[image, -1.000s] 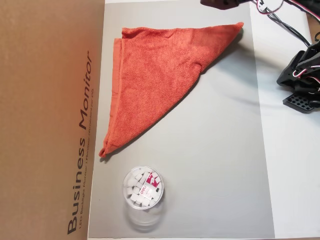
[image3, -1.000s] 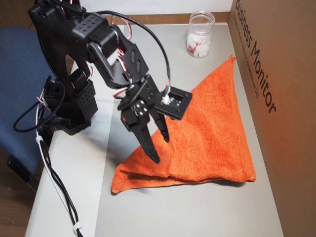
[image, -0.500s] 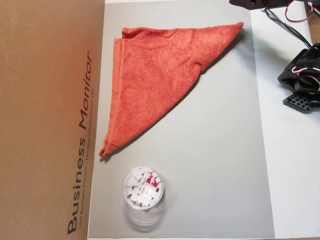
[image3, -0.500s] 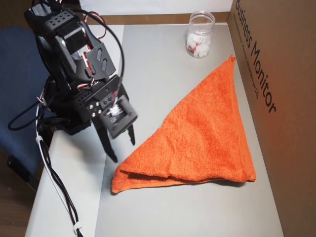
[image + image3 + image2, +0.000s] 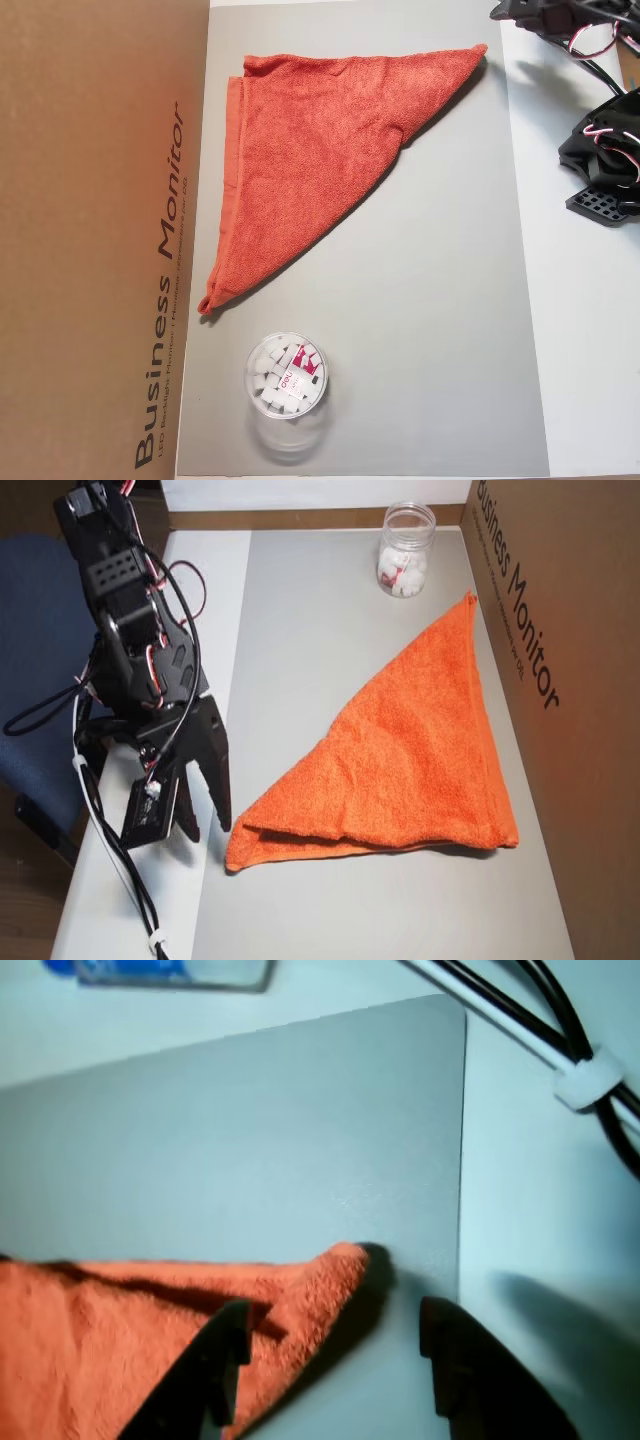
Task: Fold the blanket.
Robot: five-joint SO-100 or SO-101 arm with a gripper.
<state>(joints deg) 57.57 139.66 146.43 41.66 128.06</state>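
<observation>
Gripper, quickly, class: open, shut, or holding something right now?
Gripper: open and holding nothing; in the wrist view its jaws stand apart above the blanket corner, one over the cloth, one over the bare mat.

The arm [image 5: 135, 640] was made of matte black plastic, with boxy servo blocks and small screw holes on their faces. Red, white and black wires looped between its joints. The gripper [image 5: 205, 825] had two long, pointed black fingers [image 5: 215, 1380]. Black cables were tied with a white clip.
</observation>
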